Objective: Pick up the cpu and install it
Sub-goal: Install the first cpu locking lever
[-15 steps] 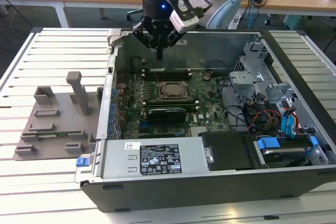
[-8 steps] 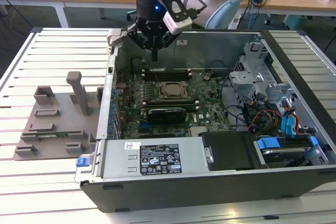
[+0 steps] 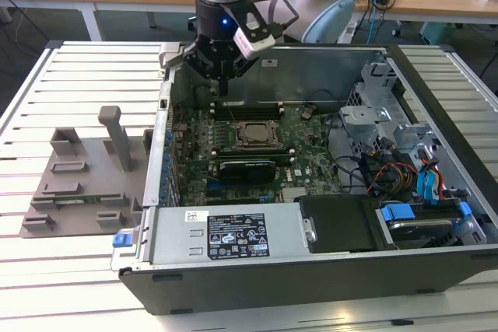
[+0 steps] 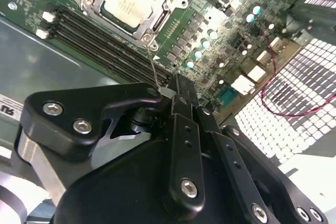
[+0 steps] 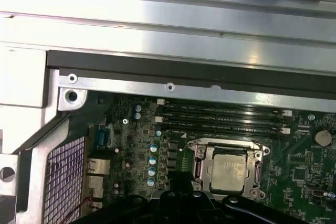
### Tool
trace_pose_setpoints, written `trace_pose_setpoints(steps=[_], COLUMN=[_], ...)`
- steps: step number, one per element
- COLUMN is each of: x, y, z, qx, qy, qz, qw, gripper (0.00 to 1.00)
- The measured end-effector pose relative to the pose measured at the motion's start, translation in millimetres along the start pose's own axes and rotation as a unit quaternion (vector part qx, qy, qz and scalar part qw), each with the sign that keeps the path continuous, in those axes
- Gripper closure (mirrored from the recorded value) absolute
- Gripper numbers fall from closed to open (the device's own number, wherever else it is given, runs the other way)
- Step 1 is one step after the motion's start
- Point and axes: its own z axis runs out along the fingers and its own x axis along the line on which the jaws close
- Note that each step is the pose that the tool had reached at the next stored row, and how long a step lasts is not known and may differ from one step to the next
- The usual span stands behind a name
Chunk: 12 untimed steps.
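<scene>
Gripper – fingers closed together, holding nothing, poised above the motherboard inside the open computer case. The cpu – seated in its socket on the board, beside the memory slots; grey tray outside the case.

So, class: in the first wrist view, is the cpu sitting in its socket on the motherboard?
Yes. The cpu lies flat inside the metal socket frame on the motherboard, beside the memory slots.
</scene>
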Motion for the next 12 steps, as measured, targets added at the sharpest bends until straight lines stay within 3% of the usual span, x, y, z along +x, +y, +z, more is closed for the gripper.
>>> trace_pose_setpoints(steps=[3,5,8,12], x=[4.1,6.2,6.3,3.7], y=[6.5,12.6,14.1,13.9], z=[7.4,16.6,25.1,25.9], qx=[0.0000,0.0000,0.0001,0.0001], qy=[0.0000,-0.0001,0.0001,0.0001], qz=[0.000,0.000,0.000,0.000], qw=[1.0000,1.0000,1.0000,1.0000], gripper=[0.89,0.89,0.89,0.89])
